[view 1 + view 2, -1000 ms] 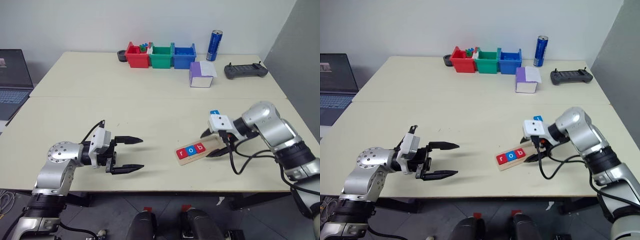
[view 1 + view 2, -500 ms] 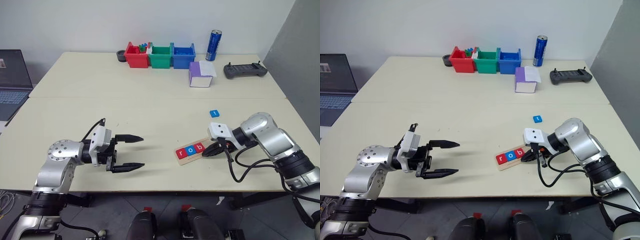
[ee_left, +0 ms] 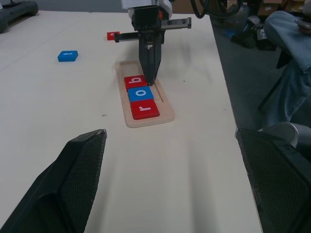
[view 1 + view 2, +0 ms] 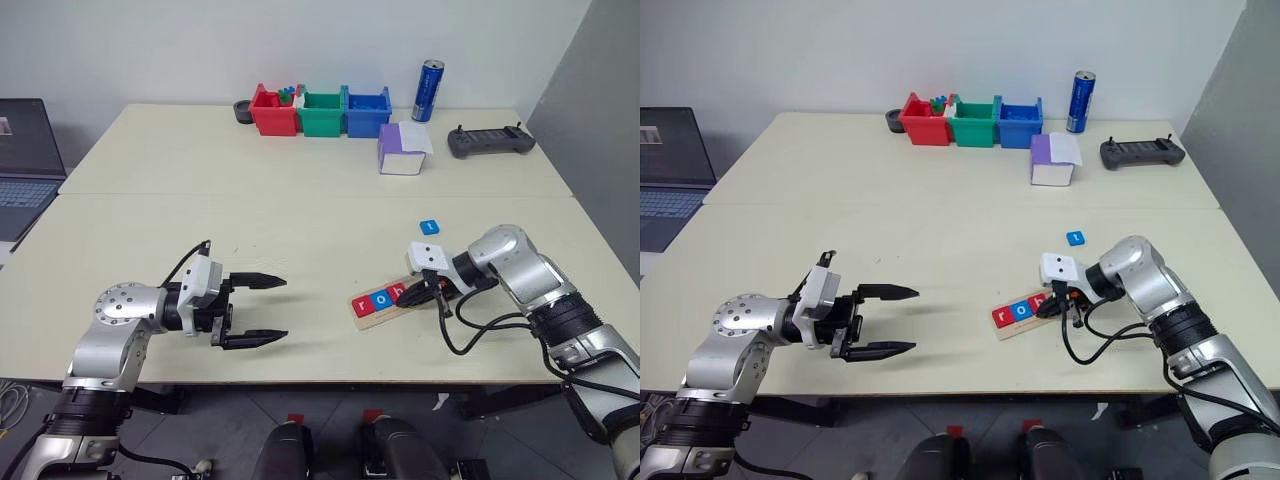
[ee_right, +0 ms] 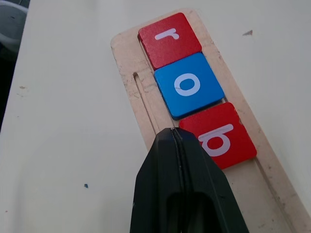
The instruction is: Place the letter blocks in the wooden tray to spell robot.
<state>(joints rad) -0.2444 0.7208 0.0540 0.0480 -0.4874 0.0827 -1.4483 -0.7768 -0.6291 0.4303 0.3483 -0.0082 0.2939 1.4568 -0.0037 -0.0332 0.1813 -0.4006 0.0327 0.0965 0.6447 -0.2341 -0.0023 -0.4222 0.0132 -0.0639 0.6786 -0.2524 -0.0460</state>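
- Right gripper point(image 5: 176, 138) now pinched together, empty, dropped from above tray point(image 4: 362, 321) end to b tile point(image 5: 218, 136); nudging b into line, likely.
- r, o, b seated in tray; blue t point(image 4: 429, 227) loose on table beyond.
- Left gripper point(image 4: 262, 308) spread wide, level, idle, well apart from tray.

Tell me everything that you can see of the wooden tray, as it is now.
The wooden tray is a long, narrow strip of pale wood with rounded corners and a shallow groove. It lies flat on the table, before the right arm. Three letter blocks sit in a row from one end: a red r, a blue o and a red b. The rest of the groove is empty. The shut right gripper points down at the tray's edge beside the b.
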